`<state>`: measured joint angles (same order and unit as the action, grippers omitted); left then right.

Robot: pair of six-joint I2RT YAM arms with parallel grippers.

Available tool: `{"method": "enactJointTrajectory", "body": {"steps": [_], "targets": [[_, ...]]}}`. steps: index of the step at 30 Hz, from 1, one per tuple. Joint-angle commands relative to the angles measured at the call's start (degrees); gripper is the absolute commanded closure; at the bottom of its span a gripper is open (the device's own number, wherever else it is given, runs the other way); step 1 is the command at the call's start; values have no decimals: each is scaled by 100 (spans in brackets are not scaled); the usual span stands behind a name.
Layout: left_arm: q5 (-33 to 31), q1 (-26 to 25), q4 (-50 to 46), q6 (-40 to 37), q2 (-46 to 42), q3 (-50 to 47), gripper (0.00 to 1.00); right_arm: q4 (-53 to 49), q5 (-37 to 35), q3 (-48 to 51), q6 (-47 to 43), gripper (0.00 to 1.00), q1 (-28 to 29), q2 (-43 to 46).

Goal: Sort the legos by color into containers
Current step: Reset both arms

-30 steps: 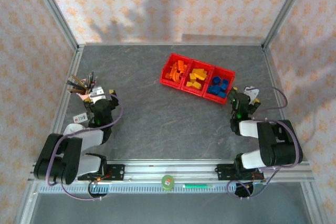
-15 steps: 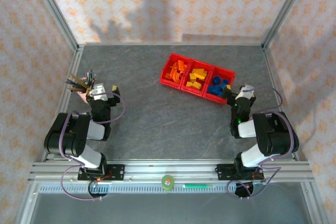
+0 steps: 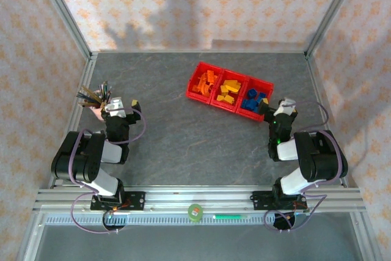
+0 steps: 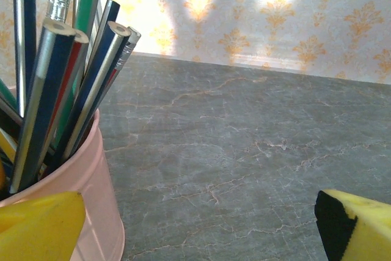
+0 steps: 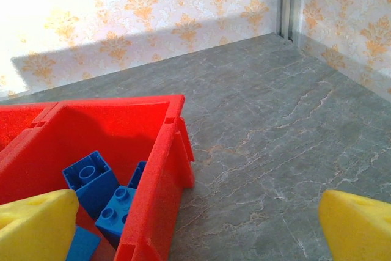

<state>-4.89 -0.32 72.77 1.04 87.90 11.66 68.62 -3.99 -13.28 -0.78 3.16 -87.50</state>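
Observation:
Three joined red containers (image 3: 201, 96) sit in a row at the table's back right. The left bin holds orange legos (image 3: 208, 82), the middle one yellow legos (image 3: 228, 90), the right one blue legos (image 3: 255, 99). My right gripper (image 3: 279, 107) hovers just right of the blue bin. In its wrist view the right gripper (image 5: 195, 227) is open, with the bin's red wall (image 5: 156, 187) and blue legos (image 5: 91, 178) at the left between its yellow fingertips (image 5: 36, 227). My left gripper (image 3: 120, 106) stands open at the far left, and in its own view the left gripper (image 4: 201, 230) has part of the pencil cup and bare table between its fingers.
A pink cup (image 4: 85, 181) full of pencils (image 4: 61, 77) stands right beside my left gripper, at the table's left edge (image 3: 95, 99). Metal frame posts and patterned walls close in the table on three sides. The grey stone tabletop (image 3: 183, 132) lies open in the middle.
Both arms have drawn their elbows in and stand more folded than a second ago. The grippers have barely shifted. The legos and bins have not moved.

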Motion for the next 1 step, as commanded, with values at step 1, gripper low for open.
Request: {"method": "enactJointTrajectory", "body": {"steps": [1], "targets": [[77, 32, 264, 45, -5, 74, 0, 211, 47, 19, -98, 0, -43, 56]]}}
